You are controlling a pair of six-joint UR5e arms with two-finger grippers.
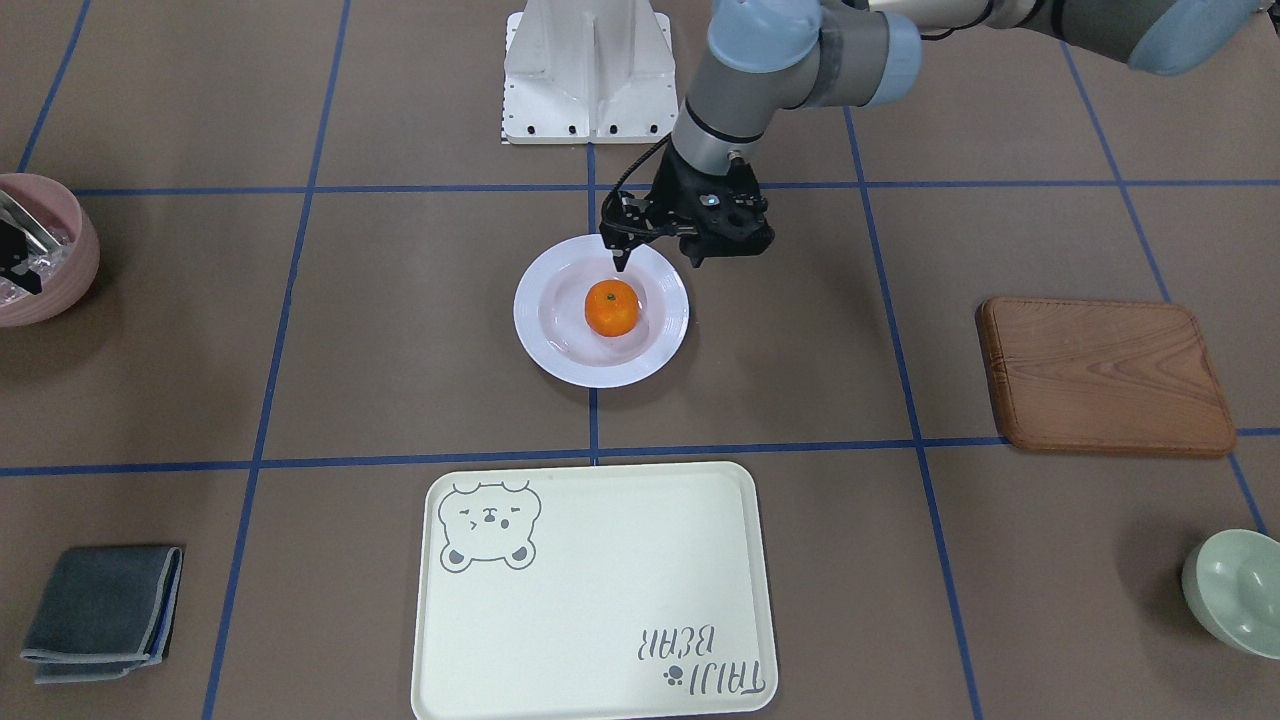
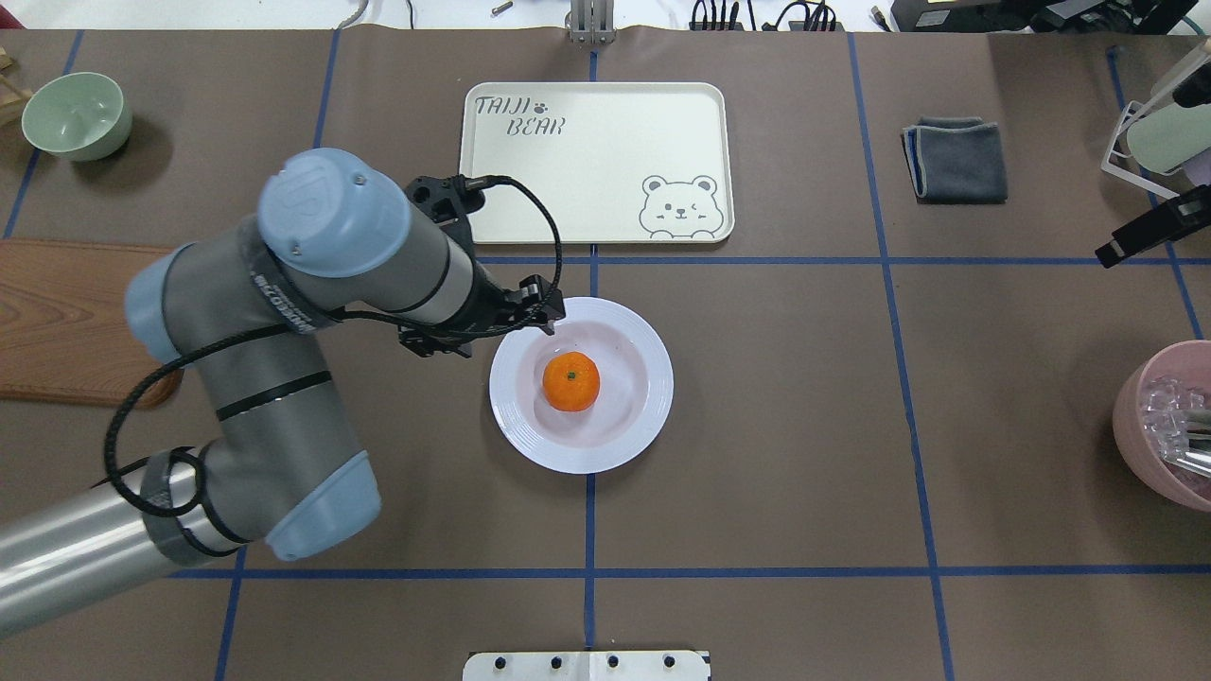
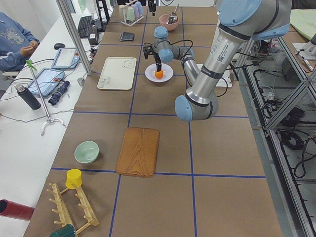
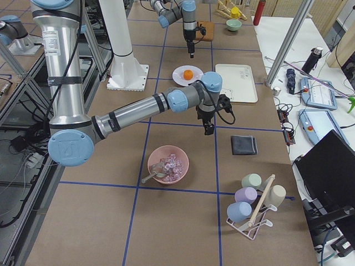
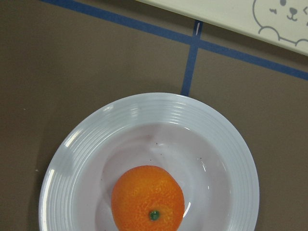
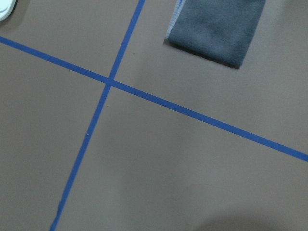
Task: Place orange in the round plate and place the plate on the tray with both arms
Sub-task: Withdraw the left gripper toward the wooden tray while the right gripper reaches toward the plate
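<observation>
The orange (image 2: 571, 381) lies free in the middle of the round plate (image 2: 624, 430), also seen in the left wrist view as the orange (image 5: 148, 198) in the white ridged plate (image 5: 226, 144). My left gripper (image 1: 655, 264) hangs open a little above the plate, over the orange and slightly to my left of it, touching nothing. The tray (image 2: 605, 151) lies empty just beyond the plate. Far to the right, my right gripper (image 2: 1105, 253) hovers over bare table near the grey cloth; it is open.
A pink bowl (image 2: 1168, 426) with cutlery sits at the right edge, with a folded grey cloth (image 2: 956, 159) beyond it. On the left are a wooden board (image 2: 66, 317) and a pale green bowl (image 2: 76, 113). A cup rack (image 4: 252, 208) stands at the far right.
</observation>
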